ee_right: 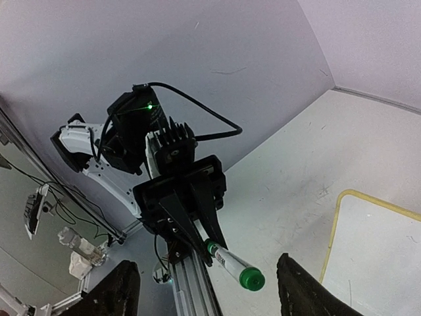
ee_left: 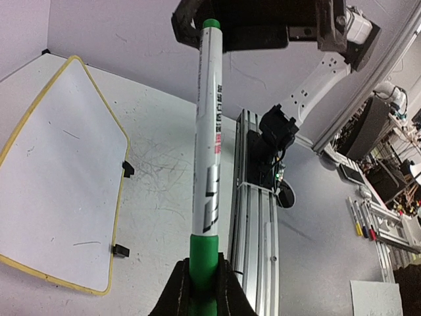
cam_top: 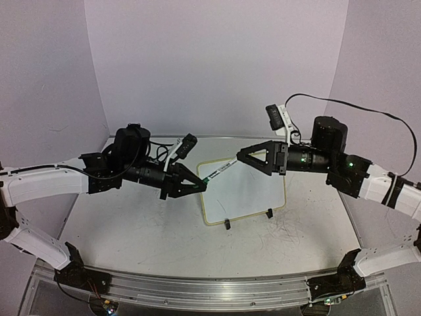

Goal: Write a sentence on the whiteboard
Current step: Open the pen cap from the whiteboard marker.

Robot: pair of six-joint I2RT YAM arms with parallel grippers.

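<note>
The whiteboard (cam_top: 247, 191) lies on the table with a pale-yellow frame and two black clip feet; its face is blank, so the sentence is not in view. It also shows in the left wrist view (ee_left: 59, 178) and the right wrist view (ee_right: 381, 257). My left gripper (cam_top: 202, 185) is shut on the green cap end of a white marker (cam_top: 220, 170), which points toward my right gripper. In the left wrist view the marker (ee_left: 209, 151) rises from the shut fingers (ee_left: 176, 289). My right gripper (cam_top: 240, 156) is open, its fingers either side of the marker's far green end (ee_right: 251, 279).
An aluminium rail (cam_top: 197, 283) runs along the near table edge. The table surface (cam_top: 131, 224) has faint scribble marks. Purple walls close the back and sides. Cables hang from both arms.
</note>
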